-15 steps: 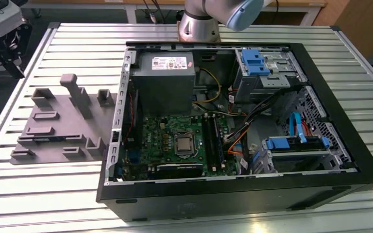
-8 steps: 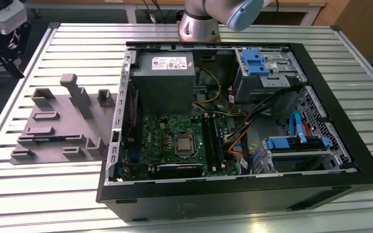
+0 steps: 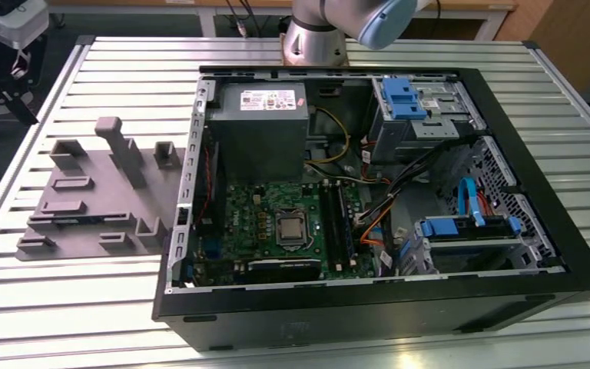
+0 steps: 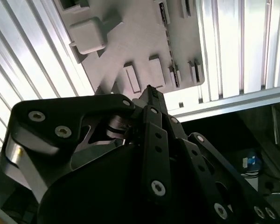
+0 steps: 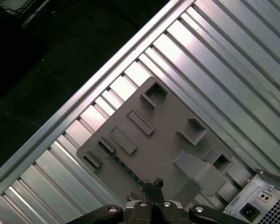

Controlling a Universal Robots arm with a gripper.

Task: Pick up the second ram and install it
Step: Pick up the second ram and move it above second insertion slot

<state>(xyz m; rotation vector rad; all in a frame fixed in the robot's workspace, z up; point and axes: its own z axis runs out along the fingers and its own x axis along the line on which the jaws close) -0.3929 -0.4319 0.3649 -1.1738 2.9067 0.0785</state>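
Observation:
The second ram [image 5: 119,161] stands on edge in a slot of the grey holder tray [image 5: 168,135], showing as a thin dark stick with a bluish edge. In the exterior view it is a dark strip [image 3: 76,218] near the front of the tray [image 3: 90,200], at the exterior view's left of the open computer case [image 3: 377,300]. My gripper [image 5: 155,183] hangs well above the tray, near one end of the stick. Its fingers are shut together with nothing between them. The second wrist view shows the shut fingertips [image 4: 150,89] over the tray [image 4: 130,42].
The tray has several upright posts and blocks [image 3: 120,150]. The case holds a motherboard [image 3: 274,223] with memory slots [image 3: 333,223], a power supply [image 3: 257,127], blue drive brackets [image 3: 406,98] and loose cables [image 3: 418,173]. All of it rests on a ribbed metal table [image 3: 90,307].

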